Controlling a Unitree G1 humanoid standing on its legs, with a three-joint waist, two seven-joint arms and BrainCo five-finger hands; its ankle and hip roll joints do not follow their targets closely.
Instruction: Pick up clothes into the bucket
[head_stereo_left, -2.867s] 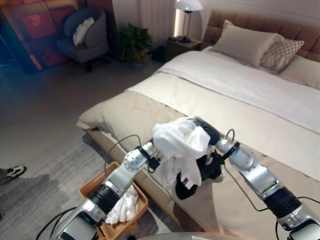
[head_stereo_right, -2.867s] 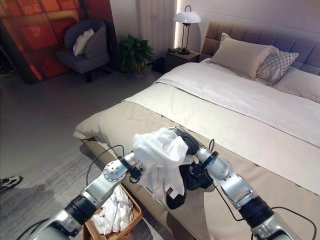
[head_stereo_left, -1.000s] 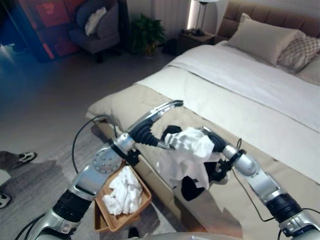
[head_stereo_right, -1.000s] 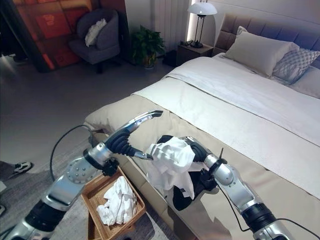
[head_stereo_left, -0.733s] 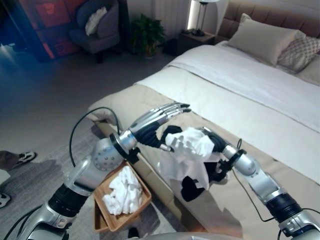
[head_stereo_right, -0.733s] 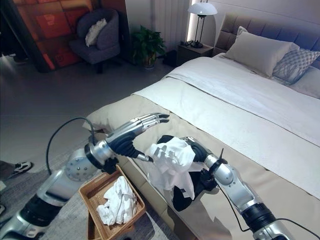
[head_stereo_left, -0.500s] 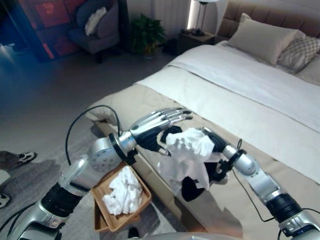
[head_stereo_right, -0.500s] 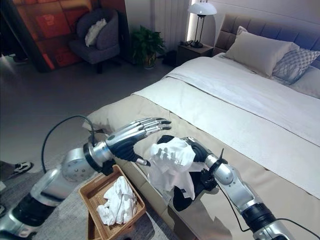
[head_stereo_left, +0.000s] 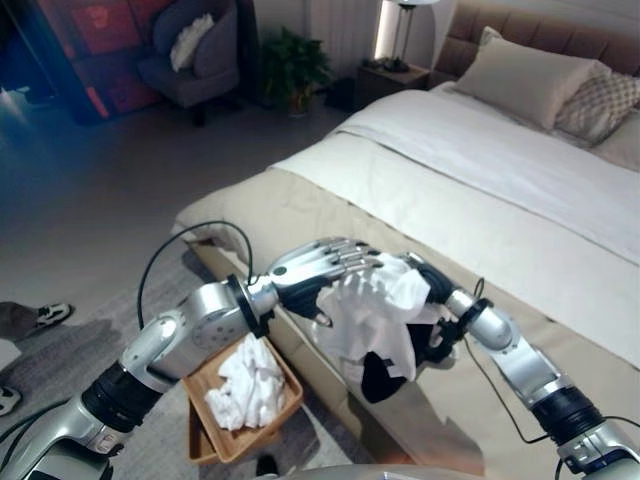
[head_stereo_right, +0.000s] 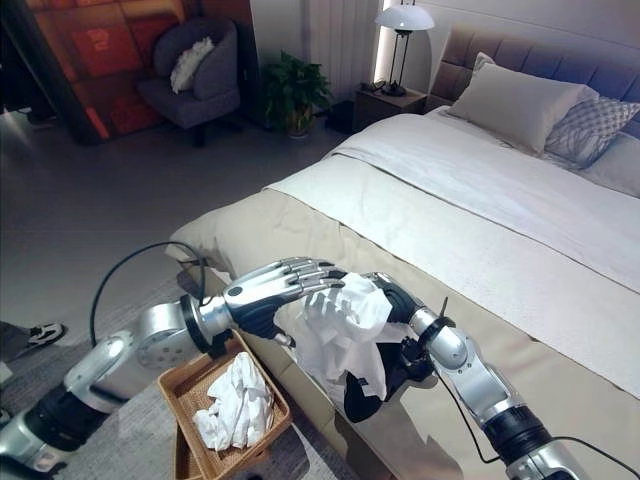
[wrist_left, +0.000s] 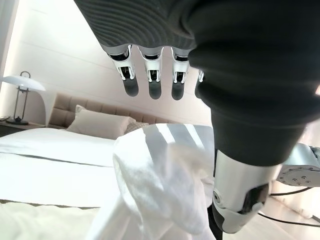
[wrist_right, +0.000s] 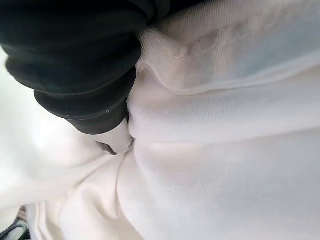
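My left hand (head_stereo_left: 310, 270) reaches flat, fingers straight, toward the white garment (head_stereo_left: 375, 310) bunched over my right hand (head_stereo_right: 395, 298), mid-frame; its grip I cannot tell.

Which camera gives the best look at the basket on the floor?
The left eye view: the basket shows whole beside the bed, white clothes inside. The right eye view cuts off its lower edge. The wrist views show cloth and the bed instead.

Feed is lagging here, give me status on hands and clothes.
Left hand open, fingers just above white garment. Right hand under it, fingers hidden. Basket below, already holds white clothes.
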